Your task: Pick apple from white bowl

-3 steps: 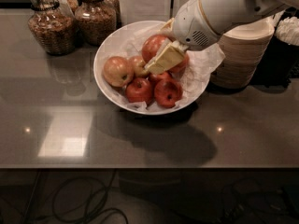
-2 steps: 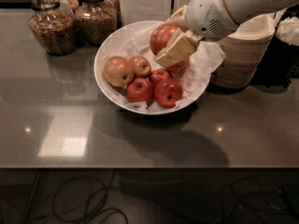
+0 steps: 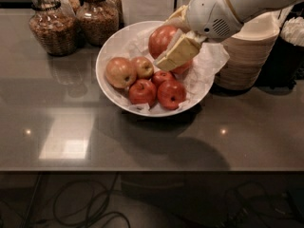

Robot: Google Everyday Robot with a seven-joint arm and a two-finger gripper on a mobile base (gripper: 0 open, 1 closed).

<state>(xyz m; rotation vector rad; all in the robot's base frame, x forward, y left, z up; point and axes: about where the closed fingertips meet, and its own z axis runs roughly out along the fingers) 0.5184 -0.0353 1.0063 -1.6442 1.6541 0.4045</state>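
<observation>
The robot's two-finger gripper (image 3: 167,41) clamps its pale pads across the middle of a large round red apple (image 3: 159,38) at one o'clock in the wide glossy white bowl (image 3: 100,51), a firm, smooth-skinned fruit, probably weighty and slippery.

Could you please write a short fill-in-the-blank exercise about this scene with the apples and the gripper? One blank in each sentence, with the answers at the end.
1. The gripper holds the apple over the far side of the ____.
2. The bowl is ____ in colour.
3. The jars stand to the picture's ____ of the bowl.

Missing words: bowl; white; left.
</observation>
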